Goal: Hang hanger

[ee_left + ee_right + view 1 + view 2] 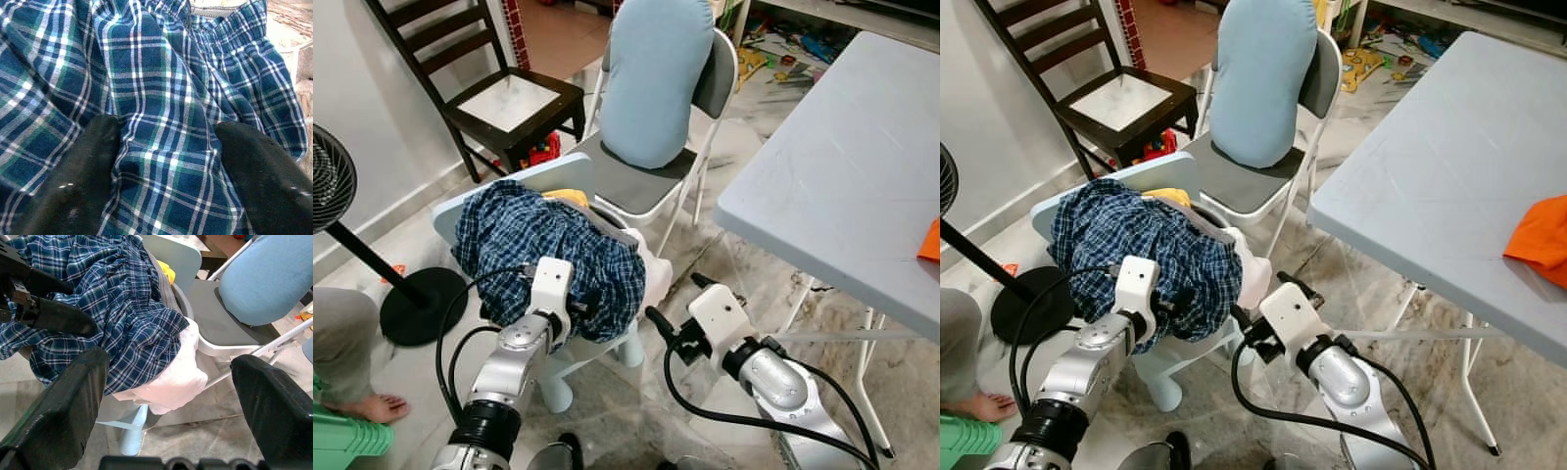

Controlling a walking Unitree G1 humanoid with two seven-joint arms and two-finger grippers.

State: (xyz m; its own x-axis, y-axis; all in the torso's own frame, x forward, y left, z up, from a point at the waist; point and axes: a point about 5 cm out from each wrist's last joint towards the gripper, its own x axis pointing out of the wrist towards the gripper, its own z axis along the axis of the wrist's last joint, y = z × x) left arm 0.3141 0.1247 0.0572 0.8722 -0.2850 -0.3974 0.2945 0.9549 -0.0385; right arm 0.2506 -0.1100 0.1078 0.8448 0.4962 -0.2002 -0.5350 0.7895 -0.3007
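A blue plaid garment (543, 245) lies heaped on a small pale blue plastic chair (524, 176), over a white cloth (654, 274) and something yellow (570, 197). My left gripper (582, 308) presses into the near side of the plaid heap. In the left wrist view its fingers (83, 166) stand apart with plaid fabric bulging between them. My right gripper (674, 297) hangs open just right of the heap, close to the white cloth (171, 377), with nothing between its fingers. I cannot make out a hanger.
A grey folding chair (641, 181) with a light blue cushion (651, 78) stands behind the heap. A dark wooden chair (509, 103) is at back left. A grey table (852, 186) with an orange cloth (1540, 240) is on the right. A fan base (421, 304) and a person's foot (367, 406) are at left.
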